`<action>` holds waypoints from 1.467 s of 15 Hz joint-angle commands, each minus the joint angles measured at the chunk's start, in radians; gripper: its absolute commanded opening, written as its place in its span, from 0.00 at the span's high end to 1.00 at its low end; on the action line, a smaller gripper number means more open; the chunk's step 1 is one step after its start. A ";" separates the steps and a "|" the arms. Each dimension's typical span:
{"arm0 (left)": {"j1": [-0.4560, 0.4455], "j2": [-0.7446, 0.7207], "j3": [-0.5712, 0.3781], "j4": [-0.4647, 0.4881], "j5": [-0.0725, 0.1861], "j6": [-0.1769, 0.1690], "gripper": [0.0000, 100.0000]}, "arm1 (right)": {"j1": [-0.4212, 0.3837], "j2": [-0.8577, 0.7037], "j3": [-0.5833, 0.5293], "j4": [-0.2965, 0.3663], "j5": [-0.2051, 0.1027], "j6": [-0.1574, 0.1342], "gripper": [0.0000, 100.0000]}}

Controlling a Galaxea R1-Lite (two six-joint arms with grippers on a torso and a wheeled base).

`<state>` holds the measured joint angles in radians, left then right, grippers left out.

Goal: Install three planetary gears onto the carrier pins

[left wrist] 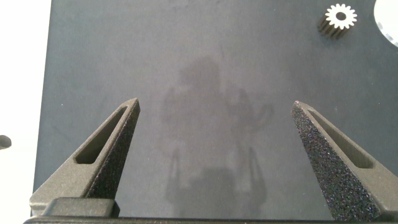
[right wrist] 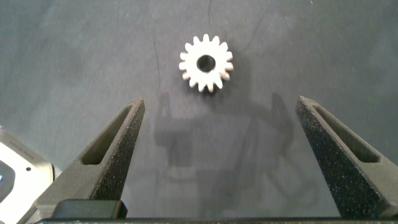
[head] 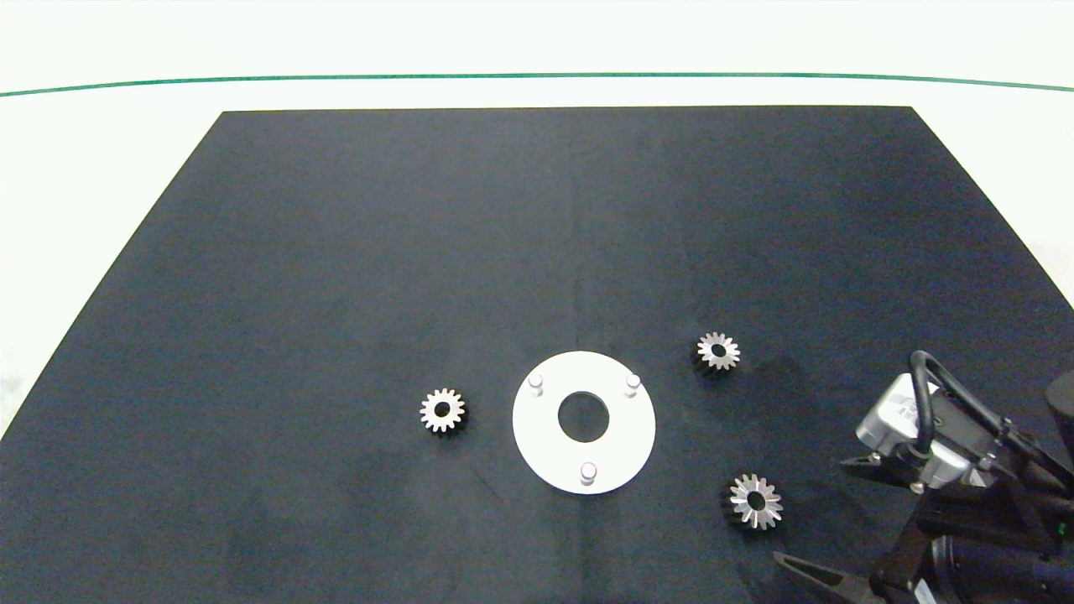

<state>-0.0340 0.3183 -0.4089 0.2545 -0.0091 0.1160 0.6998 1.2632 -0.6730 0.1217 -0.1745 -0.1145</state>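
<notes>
Right tool (right wrist: pixel 217 155) wide open, empty, near lower-right planetary gear (head: pixel 755 501); left tool (left wrist: pixel 214 155) likewise; carrier pins (head: pixel 587 472) all bare, three gears uninstalled.

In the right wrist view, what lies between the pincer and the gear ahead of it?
Nothing but bare black mat and the arm's shadow. The right pincer is open, and the gear lies flat just beyond its fingertips, untouched; the right wrist view shows this.

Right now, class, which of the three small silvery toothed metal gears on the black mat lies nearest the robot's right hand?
The small silvery toothed gear below-right of the flat white round disc, closest to the right hand; the other two lie farther away.
</notes>
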 commanded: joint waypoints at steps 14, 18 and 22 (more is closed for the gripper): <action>0.006 0.013 -0.022 0.002 0.000 0.001 0.00 | 0.035 0.232 -0.085 -0.001 -0.017 0.013 0.05; 0.006 0.015 -0.028 0.002 0.000 -0.001 0.00 | 0.032 0.251 -0.106 -0.001 -0.017 0.019 0.13; 0.005 0.018 -0.034 0.002 0.000 -0.004 0.00 | 0.030 0.252 -0.109 -0.001 -0.017 0.019 0.20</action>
<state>-0.0291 0.3332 -0.4421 0.2553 -0.0091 0.1119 0.7298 1.5179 -0.7817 0.1202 -0.1909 -0.0938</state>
